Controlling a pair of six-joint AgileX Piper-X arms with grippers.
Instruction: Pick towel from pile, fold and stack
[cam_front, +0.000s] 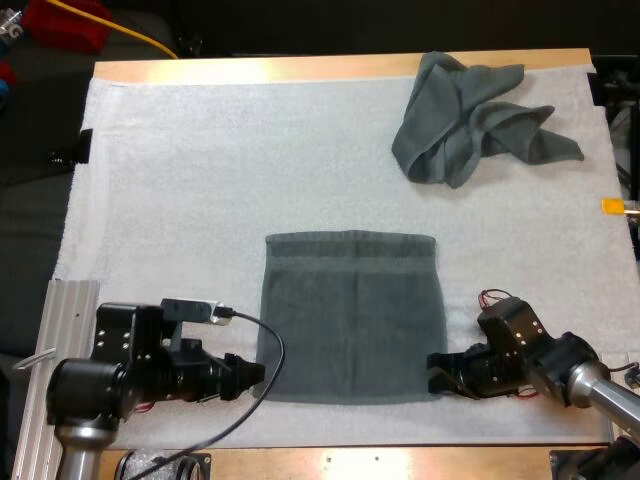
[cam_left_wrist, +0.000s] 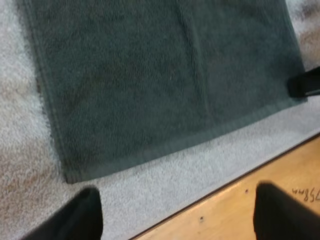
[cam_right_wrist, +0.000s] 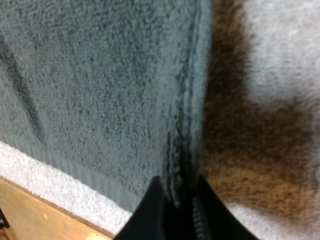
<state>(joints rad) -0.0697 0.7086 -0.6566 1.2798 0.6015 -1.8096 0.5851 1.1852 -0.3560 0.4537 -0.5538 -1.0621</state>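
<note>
White mat (cam_front: 180, 170) covers the wooden surface (cam_front: 300, 70), and the flat towel (cam_front: 350, 320) lies spread at its near middle, with a crumpled towel (cam_front: 470, 120) well apart at the far right. Right end effector (cam_front: 437, 372) is pinched on the flat towel's right edge by the near corner. Left end effector (cam_front: 254, 376) hovers well above the near-left corner, fingers apart, clear of the cloth.
</note>
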